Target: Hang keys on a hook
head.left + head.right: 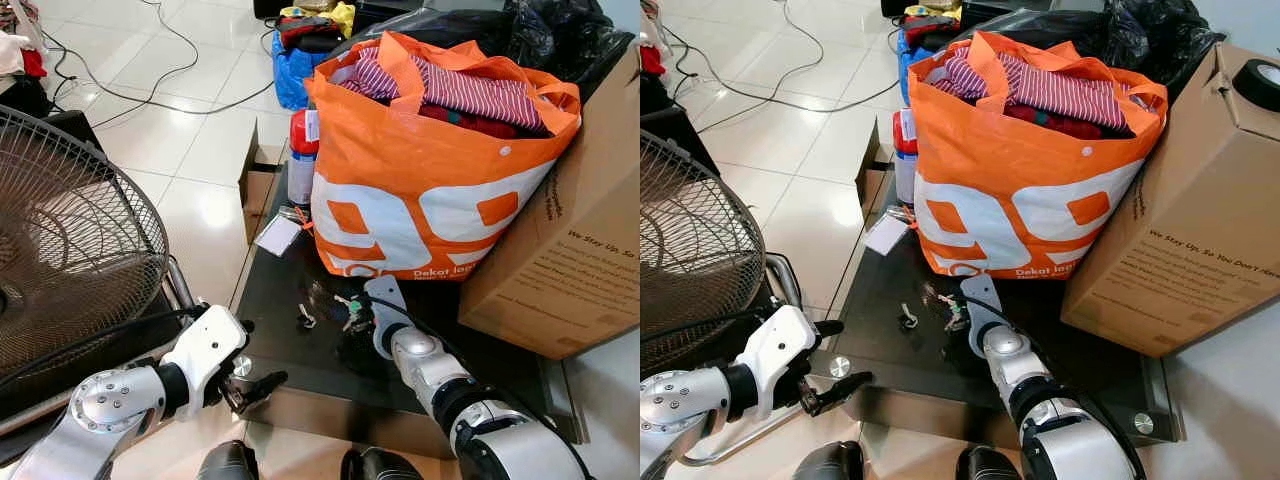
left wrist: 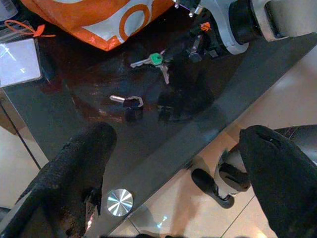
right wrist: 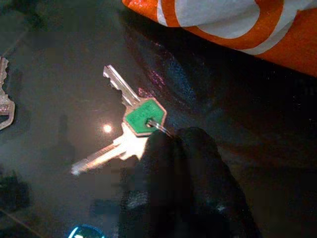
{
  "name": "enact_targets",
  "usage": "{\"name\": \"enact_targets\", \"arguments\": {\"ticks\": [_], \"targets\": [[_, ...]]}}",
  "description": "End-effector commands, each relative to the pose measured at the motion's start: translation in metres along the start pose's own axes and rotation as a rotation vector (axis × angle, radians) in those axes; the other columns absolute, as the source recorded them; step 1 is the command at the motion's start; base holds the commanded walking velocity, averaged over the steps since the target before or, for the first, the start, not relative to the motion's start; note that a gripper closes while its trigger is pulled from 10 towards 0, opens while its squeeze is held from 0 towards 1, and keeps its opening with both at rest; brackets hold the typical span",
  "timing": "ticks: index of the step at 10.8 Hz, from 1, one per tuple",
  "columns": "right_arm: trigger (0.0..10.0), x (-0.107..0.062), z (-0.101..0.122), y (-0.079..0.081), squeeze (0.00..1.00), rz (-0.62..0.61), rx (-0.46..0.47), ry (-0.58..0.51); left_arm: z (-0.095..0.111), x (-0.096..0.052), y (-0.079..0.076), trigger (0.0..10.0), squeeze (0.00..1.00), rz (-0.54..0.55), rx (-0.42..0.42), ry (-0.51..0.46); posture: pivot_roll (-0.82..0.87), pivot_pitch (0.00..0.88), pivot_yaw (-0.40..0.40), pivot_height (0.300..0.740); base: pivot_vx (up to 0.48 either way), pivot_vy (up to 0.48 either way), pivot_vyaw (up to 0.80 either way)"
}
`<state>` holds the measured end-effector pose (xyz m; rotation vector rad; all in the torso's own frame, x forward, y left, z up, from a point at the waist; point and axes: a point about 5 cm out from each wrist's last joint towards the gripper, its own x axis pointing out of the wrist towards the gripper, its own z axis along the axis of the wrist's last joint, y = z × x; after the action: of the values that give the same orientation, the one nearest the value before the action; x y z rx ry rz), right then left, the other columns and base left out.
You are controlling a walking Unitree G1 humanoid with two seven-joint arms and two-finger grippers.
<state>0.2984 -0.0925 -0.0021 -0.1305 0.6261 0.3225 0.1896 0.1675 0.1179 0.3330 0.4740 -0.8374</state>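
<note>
A bunch of keys (image 3: 141,119), one with a green head, lies on the black glass table (image 1: 290,350) in front of the orange bag. My right gripper (image 3: 171,144) reaches down to it with its fingers shut on the key ring; the keys (image 1: 352,312) still rest on the glass. A small separate key with a black fob (image 2: 126,101) lies a little to their left. My left gripper (image 1: 255,385) hovers open at the table's front left corner, holding nothing.
A full orange shopping bag (image 1: 420,180) stands at the back of the table. A cardboard box (image 1: 570,250) is on the right and a fan (image 1: 70,250) on the left. A red-capped spray can (image 1: 302,160) and a badge card (image 1: 277,236) sit behind.
</note>
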Motion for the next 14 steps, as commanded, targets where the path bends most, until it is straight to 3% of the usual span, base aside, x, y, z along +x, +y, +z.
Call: {"name": "enact_targets", "arguments": {"ticks": [1,4,8,11,12,13,14], "targets": [[0.0,0.000,-0.003,-0.001,0.00,-0.007,0.004,0.013,0.000,0.001,-0.003,10.0,0.00,-0.019,0.003,0.005,0.06,0.155,-0.079,0.740,0.000,0.000,0.00],[0.0,-0.002,-0.005,-0.009,0.00,-0.017,0.019,-0.009,-0.001,0.001,-0.003,10.0,0.00,-0.008,-0.004,0.003,0.06,0.128,-0.080,0.740,0.000,0.000,0.00],[0.0,-0.014,-0.006,-0.026,0.00,-0.017,0.046,-0.105,-0.001,0.010,0.003,10.0,0.00,0.109,-0.048,-0.030,0.05,0.022,-0.090,0.740,0.000,0.000,0.00],[0.0,-0.042,-0.004,-0.037,0.00,-0.007,0.068,-0.221,0.002,0.020,0.015,10.0,0.00,0.261,-0.056,-0.074,0.06,0.000,-0.109,0.740,0.000,0.000,0.00],[0.0,-0.063,0.000,-0.043,0.00,-0.026,0.080,-0.272,0.008,0.020,0.018,10.0,0.00,0.337,-0.100,-0.127,0.06,0.000,-0.107,0.740,0.000,0.000,0.00],[0.0,-0.071,0.004,-0.044,0.00,-0.038,0.087,-0.293,0.008,0.021,0.023,10.0,0.00,0.384,-0.129,-0.144,0.05,0.000,-0.095,0.740,0.000,0.000,0.00],[0.0,-0.087,0.019,-0.048,0.00,-0.086,0.118,-0.356,0.013,0.017,0.038,10.0,0.00,0.502,-0.167,-0.200,0.04,0.000,-0.088,0.740,0.000,0.000,0.00]]}}
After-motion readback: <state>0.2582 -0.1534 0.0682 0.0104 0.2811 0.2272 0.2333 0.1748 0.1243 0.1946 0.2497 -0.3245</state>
